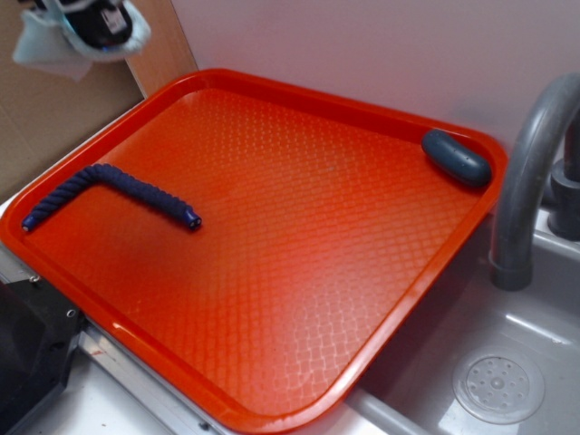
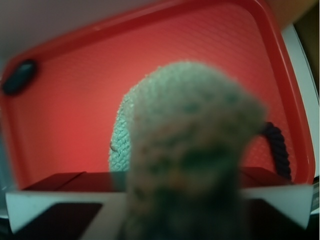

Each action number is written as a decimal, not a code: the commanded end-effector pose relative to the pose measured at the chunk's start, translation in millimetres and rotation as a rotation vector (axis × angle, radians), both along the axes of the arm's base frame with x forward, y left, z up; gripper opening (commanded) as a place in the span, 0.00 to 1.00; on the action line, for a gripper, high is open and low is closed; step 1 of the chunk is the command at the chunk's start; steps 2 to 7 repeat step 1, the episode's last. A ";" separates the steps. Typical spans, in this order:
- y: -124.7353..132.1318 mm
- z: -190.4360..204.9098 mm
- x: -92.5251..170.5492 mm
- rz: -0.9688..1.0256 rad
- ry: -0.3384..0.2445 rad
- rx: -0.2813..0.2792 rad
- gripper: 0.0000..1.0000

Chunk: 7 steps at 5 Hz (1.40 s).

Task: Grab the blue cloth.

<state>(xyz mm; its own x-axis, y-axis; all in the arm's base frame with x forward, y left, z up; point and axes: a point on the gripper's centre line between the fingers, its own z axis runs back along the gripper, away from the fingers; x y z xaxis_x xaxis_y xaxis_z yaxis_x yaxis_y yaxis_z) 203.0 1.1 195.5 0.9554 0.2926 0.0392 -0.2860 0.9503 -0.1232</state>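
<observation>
The end effector (image 1: 86, 23) was clamped on the blue cloth (image 2: 187, 145), which hung directly below it, high above the tray (image 1: 272, 82).

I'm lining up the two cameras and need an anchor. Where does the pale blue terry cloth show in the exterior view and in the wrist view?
Exterior: the pale blue terry cloth hangs at the top left corner, held up by the gripper, above and off the red plastic tray.
Wrist: the cloth fills the centre, blurred, close to the lens.
Shared landmark: the dark navy twisted rope on the tray.
</observation>
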 end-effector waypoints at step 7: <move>0.5 15.2 -10.6 -0.027 -0.173 0.070 0.00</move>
